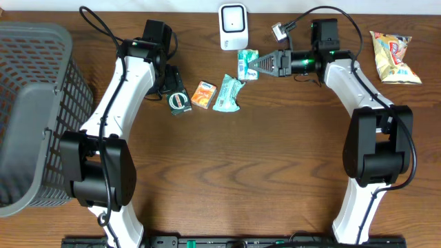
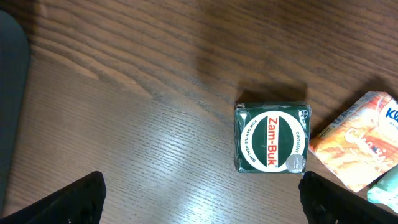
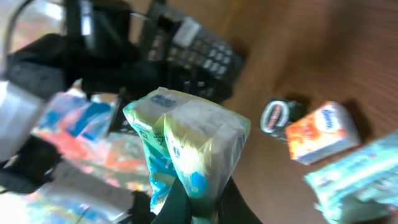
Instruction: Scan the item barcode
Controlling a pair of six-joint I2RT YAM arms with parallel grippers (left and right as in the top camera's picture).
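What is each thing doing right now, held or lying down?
left gripper: open, holding nothing.
right gripper: shut on the green packet.
green packet: held in the right gripper.
Zam-Buk box: lying flat, label up.
orange box: lying on the table.
teal packet: lying on the table.
chips bag: lying, untouched.
scanner: resting, untouched.

A dark brown, wood-grain worktop (image 1: 262,172) fills the scene; a pale wall (image 1: 179,5) runs along its far edge. Soft light glints off the grain.
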